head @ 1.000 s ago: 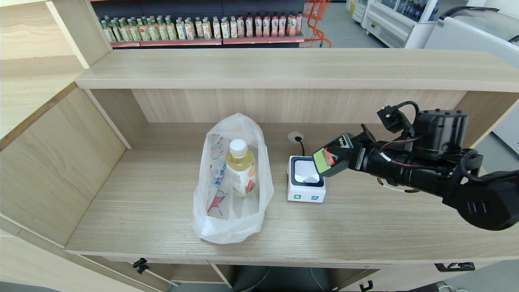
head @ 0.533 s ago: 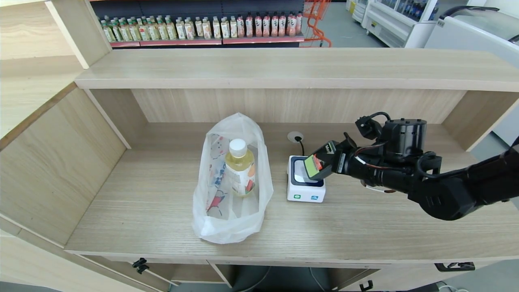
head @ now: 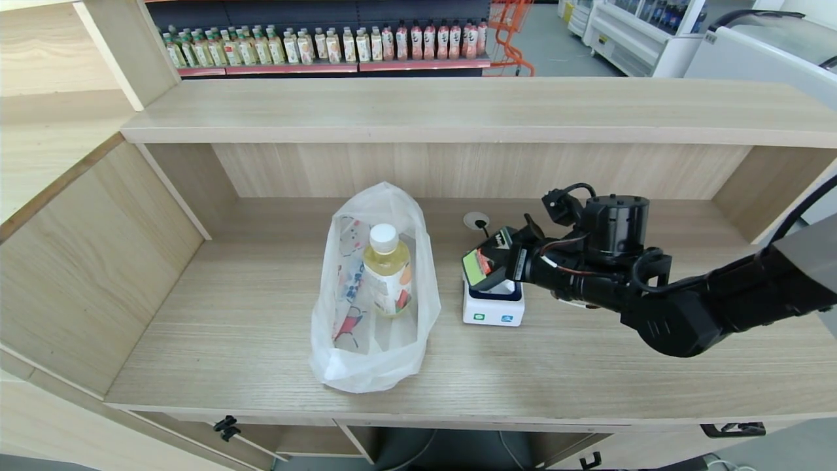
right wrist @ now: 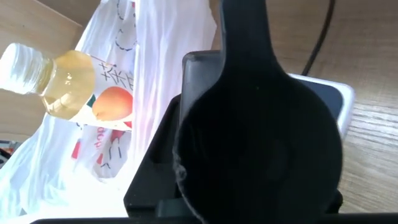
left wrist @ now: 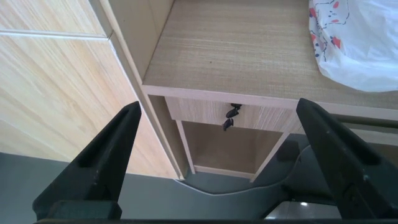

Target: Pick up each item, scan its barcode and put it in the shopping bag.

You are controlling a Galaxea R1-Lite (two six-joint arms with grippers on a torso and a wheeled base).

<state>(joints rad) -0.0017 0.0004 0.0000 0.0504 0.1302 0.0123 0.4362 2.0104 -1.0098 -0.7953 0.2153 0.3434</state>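
R gripper [head: 505, 255] is pinching a small box [head: 482, 267], dark w/ a green and red end face, by its far/right end. The box is tilted and sits just above the scanner [head: 494, 309], mid counter [head: 556, 366], green end poking left toward the shopping bag [head: 325, 307]. Whether box and scanner touch, can't tell. Bag sits just left of the scanner w/ a bottle [head: 387, 275] of pale drink upright inside. L gripper [left wrist: 219, 107] is spread wide w/ nothing between the fingers, low off the near left corner of the counter, well apart from everything. Handling, my guess: the box looks like a light card carton, stiff enough for a 2-finger pinch, but prob. hollow, so hard squeeze = dented walls. Faces look glossy, so it may slip or swivel if held by a corner only. Best hold is across two flat opposite sides near one end, approx. as now, leaving the barcode face free toward the scanner glass. Bag is thin floppy film, no stiffness of its own; the bottle seems to prop it open. So the box should drop in from above beside the bottle, not get pushed vs. the wall, or the bag prob. folds or slides.
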